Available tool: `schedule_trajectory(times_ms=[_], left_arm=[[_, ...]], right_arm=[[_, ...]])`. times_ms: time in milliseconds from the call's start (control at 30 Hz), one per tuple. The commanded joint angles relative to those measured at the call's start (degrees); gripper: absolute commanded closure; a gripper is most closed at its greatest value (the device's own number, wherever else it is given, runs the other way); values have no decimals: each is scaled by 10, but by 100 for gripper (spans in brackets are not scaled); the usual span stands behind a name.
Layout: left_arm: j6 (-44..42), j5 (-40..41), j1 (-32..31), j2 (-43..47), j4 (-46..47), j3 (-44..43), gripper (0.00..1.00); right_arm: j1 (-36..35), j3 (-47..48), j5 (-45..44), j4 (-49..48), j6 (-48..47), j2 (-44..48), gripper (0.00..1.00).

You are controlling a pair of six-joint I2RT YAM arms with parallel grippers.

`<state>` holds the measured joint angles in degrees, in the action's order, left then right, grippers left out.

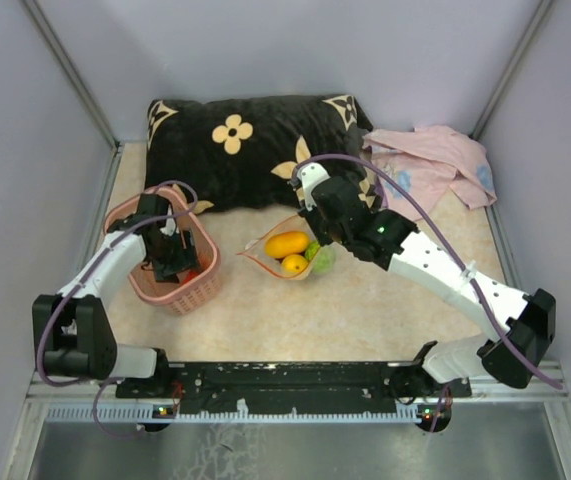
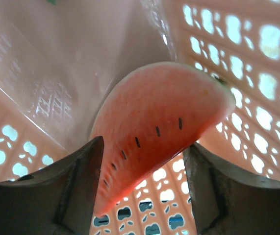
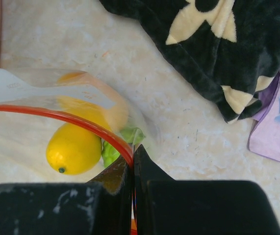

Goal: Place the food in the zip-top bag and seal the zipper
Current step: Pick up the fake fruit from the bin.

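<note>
Right jaws pressed together, left jaws set apart.

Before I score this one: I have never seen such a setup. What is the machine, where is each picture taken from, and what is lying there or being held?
The machine is two robot arms bolted at the near edge of a table. The top picture looks down from above and behind them. The other two come from a camera on each wrist, looking past that arm's own fingers.

On the table lie a black flowered pillow, a pink cloth, a pink basket and a clear zip-top bag. An orange fruit, a lemon and a green piece seem to lie inside the bag.

The left gripper is down in the basket, closed on a toy watermelon slice. The right gripper pinches the bag's red zipper strip.
</note>
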<state>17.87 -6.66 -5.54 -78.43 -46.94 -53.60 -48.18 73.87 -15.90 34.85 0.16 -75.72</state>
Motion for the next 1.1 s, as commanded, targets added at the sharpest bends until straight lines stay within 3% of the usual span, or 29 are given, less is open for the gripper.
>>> schedule_trajectory(times_ms=[0, 167, 500, 800, 933, 1067], left_arm=[[60, -14, 29, 8, 66, 25, 34], [128, 21, 41, 31, 81, 30, 42], [145, 17, 41, -3, 63, 31, 25], [153, 48, 40, -64, 85, 44, 24], [152, 45, 40, -85, 99, 50, 29], [151, 45, 40, -77, 95, 46, 47]], right_arm=[[4, 4, -11, -36, -1, 30, 100], [4, 3, -13, -36, 0, 29, 100], [4, 4, -10, -41, 1, 26, 100], [6, -2, -14, -48, -4, 26, 100], [8, -9, -13, -57, -1, 30, 100], [9, -4, -14, -51, -3, 27, 100]])
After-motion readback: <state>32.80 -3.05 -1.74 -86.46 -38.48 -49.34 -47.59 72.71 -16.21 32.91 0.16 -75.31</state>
